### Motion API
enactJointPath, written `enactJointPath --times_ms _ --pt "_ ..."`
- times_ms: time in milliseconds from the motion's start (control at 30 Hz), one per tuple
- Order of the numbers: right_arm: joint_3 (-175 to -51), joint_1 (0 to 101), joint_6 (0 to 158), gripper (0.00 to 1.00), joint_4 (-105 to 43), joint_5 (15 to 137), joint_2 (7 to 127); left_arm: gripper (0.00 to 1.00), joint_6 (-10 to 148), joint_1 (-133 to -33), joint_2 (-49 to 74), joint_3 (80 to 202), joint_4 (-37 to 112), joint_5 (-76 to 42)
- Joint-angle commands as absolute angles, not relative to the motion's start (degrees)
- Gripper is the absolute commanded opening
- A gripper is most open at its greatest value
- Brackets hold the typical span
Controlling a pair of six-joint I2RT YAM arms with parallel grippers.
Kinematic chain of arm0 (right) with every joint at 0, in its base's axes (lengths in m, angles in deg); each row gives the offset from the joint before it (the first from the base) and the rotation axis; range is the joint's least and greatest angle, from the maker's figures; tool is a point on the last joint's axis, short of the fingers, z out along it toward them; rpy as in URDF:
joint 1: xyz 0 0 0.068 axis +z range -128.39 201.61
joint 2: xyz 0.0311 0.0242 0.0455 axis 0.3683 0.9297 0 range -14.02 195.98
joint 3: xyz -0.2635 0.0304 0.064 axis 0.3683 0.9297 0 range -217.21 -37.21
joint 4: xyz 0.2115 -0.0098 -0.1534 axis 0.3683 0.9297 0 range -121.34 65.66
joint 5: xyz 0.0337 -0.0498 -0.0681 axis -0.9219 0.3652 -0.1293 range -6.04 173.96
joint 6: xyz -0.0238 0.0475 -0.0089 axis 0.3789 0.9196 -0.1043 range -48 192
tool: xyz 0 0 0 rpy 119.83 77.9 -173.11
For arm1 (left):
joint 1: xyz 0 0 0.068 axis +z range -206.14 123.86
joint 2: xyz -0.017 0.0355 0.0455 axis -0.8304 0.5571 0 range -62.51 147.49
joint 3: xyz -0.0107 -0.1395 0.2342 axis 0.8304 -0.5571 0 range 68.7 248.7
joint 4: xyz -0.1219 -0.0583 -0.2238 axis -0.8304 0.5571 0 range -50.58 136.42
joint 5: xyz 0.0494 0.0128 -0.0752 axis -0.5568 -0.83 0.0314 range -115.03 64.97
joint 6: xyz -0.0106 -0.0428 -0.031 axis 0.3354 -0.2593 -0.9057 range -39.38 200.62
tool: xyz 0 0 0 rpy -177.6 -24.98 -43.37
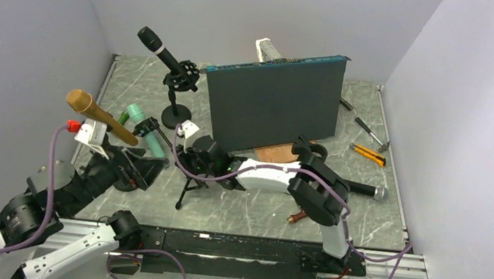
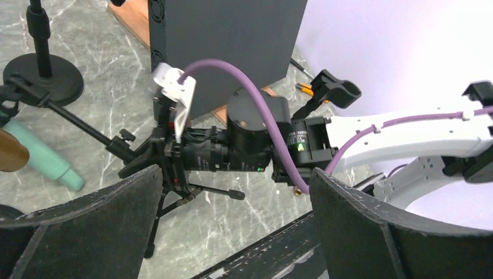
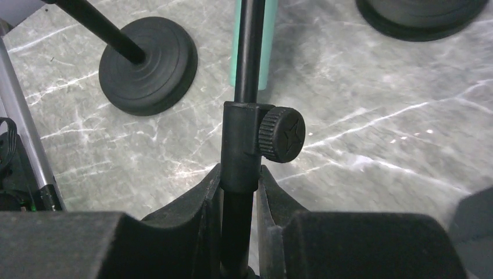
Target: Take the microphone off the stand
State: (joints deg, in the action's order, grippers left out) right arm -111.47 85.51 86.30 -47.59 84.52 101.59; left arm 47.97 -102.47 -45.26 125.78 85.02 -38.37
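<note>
From the top, the gold microphone (image 1: 101, 120) is slanting up at the left, near the tripod stand (image 1: 187, 189) standing on the desk (image 1: 250, 210)

From the left wrist, the left pincer (image 2: 232, 179) is gaping wide with nothing inside

From the right wrist, the right pincer (image 3: 239, 189) is squeezing the pole of the tripod stand

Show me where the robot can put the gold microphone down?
Bare table shows in front, between the tripod stand and the right arm, and in the near-right corner beside the table edge. The left side is crowded: gold microphone, green bottle, round stand.
</note>
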Motion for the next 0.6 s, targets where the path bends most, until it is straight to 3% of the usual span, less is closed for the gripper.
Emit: enactJointPath --times_ms 0,167,400,567 --pt "-106.77 85.55 83.68 0.0 -65.39 88.33 94.18 0.98 39.43 -102.63 -37.43 131.94 89.75 -42.12" --pt "-100.2 86.02 84.34 0.0 -73.11 90.29 90.0 0.98 31.93 -102.58 -31.9 134.68 94.59 -46.87" --pt "-93.14 87.06 82.94 0.0 -78.83 92.17 83.65 1.0 27.31 -102.58 -28.8 129.64 90.18 -49.34" --pt "-90.62 88.72 80.52 0.0 -78.72 92.83 79.54 0.92 24.06 -102.63 -24.23 128.32 90.93 -57.56"
